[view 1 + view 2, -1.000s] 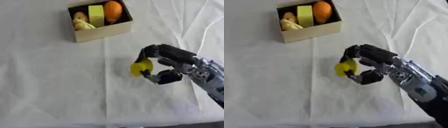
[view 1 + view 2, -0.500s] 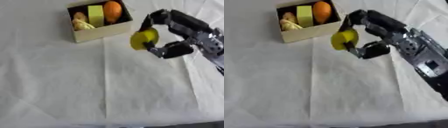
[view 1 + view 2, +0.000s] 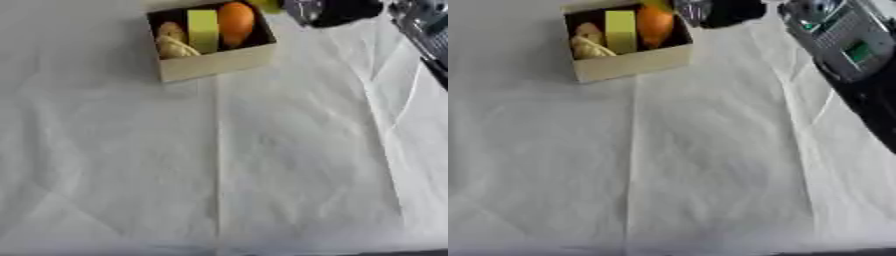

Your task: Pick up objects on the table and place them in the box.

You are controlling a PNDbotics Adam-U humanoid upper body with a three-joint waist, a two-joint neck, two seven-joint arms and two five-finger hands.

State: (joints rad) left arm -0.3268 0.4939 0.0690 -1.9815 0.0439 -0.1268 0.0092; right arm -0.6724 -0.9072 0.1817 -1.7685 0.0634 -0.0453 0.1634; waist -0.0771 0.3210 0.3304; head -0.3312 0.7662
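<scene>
Near edge of the table: only the white cloth (image 3: pixel 219 190) shows, with fold lines and soft wrinkles; nothing to pick up lies on it.
Middle of the table: more bare cloth, and one long crease runs up toward the box.
Far side, the box (image 3: pixel 214 64): a small tan cardboard box, open on top, sitting a bit crooked.
Inside the box: a tall orange piece (image 3: pixel 235 22), a flat yellow-green block (image 3: pixel 202 30) beside it, and a pale lumpy piece (image 3: pixel 173 42) at the left end.
Right hand (image 3: pixel 337 10): black, at the top edge just past the box's far right corner; it looks closed around the yellow thing.
Yellow thing (image 3: pixel 267 5): only a small round yellow bit shows at the top edge, touching the hand, up near the box's back corner.
Left hand: it does not show.
What could go wrong: the yellow thing seems to sit near the rim, not over the middle. If the hand lets go there, it may hit the edge and roll off onto the cloth. The box is also quite full, so it may bounce off the orange piece.
</scene>
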